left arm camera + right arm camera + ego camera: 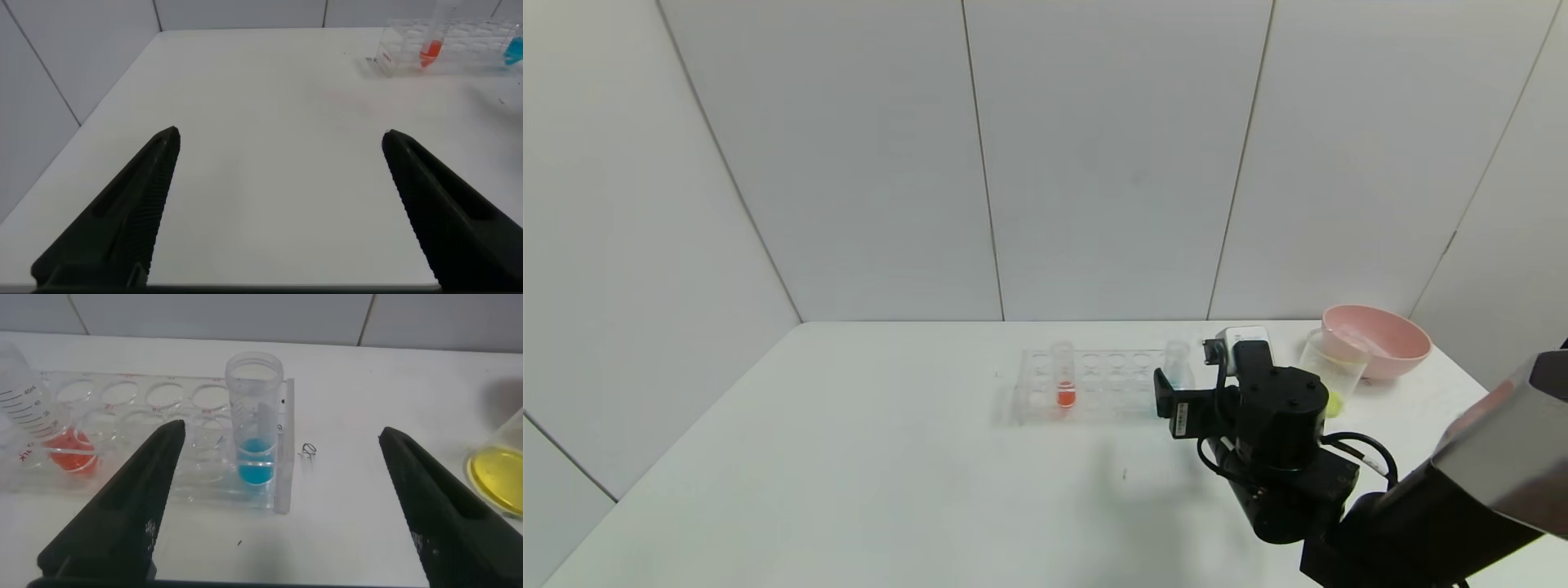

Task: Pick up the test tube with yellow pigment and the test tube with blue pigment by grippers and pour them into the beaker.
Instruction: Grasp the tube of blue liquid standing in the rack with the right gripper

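Note:
The test tube with blue pigment [255, 416] stands upright in the end hole of the clear tube rack [163, 404]. It also shows in the head view [1176, 365]. My right gripper [279, 435] is open and empty, just short of the rack, with the blue tube in line between its fingers. The beaker [1333, 366] stands right of the rack and holds yellow liquid at its bottom [498, 469]. The test tube with yellow pigment is out of view. My left gripper [280, 133] is open and empty, well above bare table far left of the rack.
A red-tinted tube [1064, 377] stands in the rack's left part. A pink bowl [1378, 339] sits behind the beaker at the back right. White walls close the table's back. My right arm [1278, 433] hides the table in front of the beaker.

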